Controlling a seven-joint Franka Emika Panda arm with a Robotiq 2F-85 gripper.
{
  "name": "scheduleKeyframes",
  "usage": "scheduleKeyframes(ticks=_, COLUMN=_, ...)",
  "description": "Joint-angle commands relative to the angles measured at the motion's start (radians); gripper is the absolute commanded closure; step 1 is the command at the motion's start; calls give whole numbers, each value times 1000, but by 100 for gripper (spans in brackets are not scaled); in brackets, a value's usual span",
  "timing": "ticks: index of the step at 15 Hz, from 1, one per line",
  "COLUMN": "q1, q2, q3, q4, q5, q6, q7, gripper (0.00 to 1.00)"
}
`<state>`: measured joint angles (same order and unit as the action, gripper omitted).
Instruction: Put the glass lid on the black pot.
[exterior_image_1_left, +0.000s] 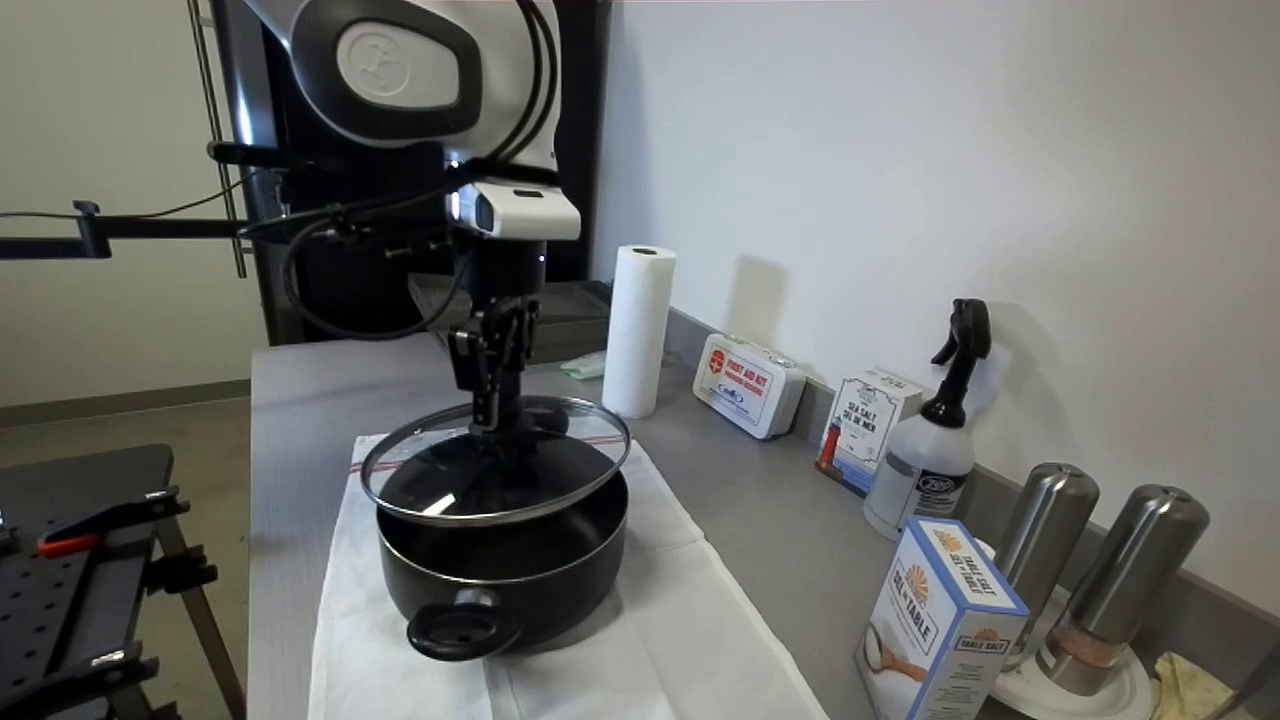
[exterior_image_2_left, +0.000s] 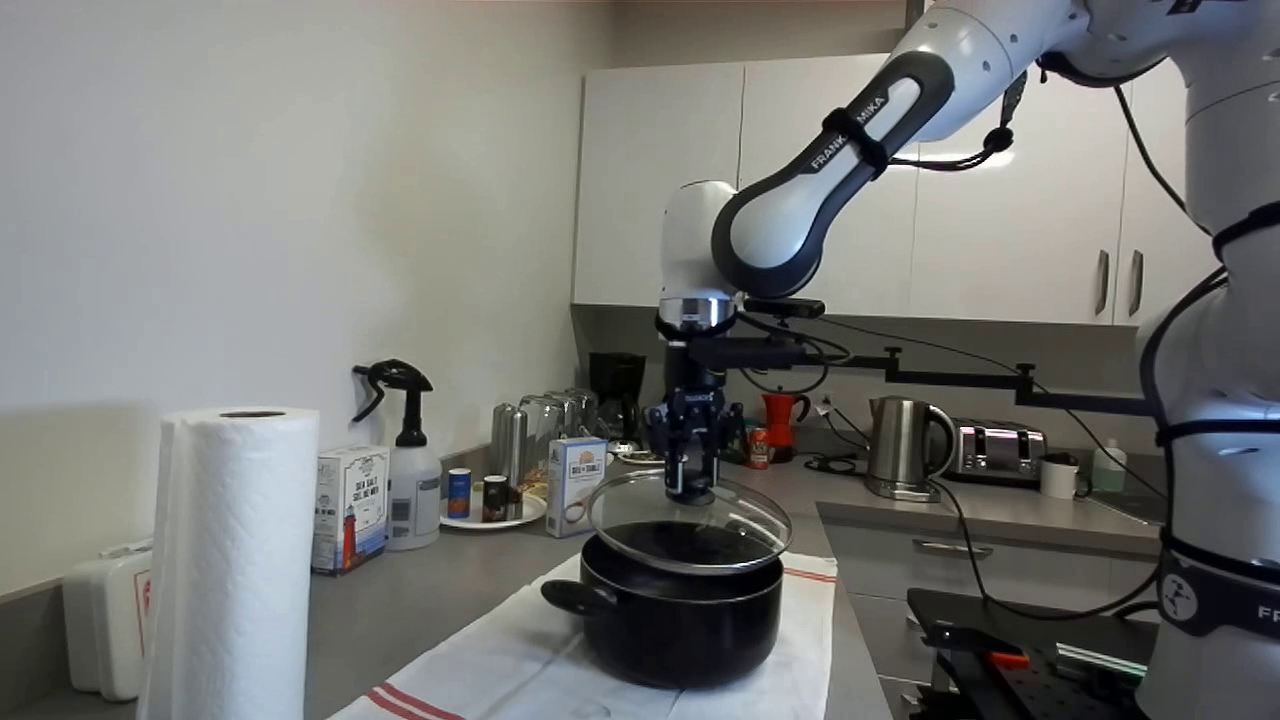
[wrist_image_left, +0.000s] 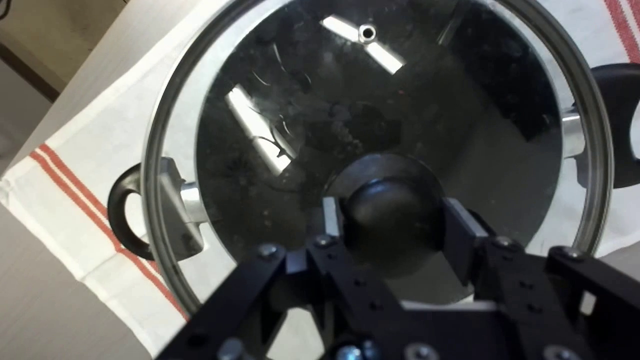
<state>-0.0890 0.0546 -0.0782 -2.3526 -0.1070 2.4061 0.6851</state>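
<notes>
1. The glass lid (exterior_image_2_left: 690, 540) hangs just above the black pot (exterior_image_2_left: 680, 635), apart from it and slightly tilted, higher on the side toward the wall (exterior_image_1_left: 950, 150).
2. The hand (exterior_image_2_left: 692, 480) is clamped on the lid's knob (wrist_image_left: 392, 210), over the pot's middle; gripping there probably keeps the lid balanced and its edge free to settle on the pot.
3. Under the pot lies a white towel (exterior_image_1_left: 690, 610), likely there to cushion it and spare the tabletop (exterior_image_1_left: 285, 520).
4. On the pot's wall side, a blue-edged box (exterior_image_1_left: 935, 620) reads "TABLE SALT / SEL DE TABLE"; standing off there, it seems to leave the lid room.
5. Also wallward of the pot, a white box (exterior_image_1_left: 865, 425) says "SEA SALT / SEL DE MER"; the spray bottle (exterior_image_1_left: 918, 465) just beside it appears labelled "ZEP".
6. Well apart from the pot, a white case (exterior_image_1_left: 748, 388) marked "FIRST AID KIT" sits near a paper towel roll (exterior_image_1_left: 640, 330).
7. The arm (exterior_image_2_left: 785, 235) reaching over the pot shows "FRANK" and "MIKA", a strap (exterior_image_2_left: 855, 138) between.
</notes>
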Motion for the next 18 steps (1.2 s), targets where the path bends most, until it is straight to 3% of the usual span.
scheduleKeyframes(ticks=1, q1=6, q2=35, q3=-17, q4=34, q5=13, q6=41, q7=22, gripper=75)
scheduleKeyframes(ticks=18, q1=29, q2=116, q3=-30, q4=49, q5=43, q6=124, q7=13, gripper=75)
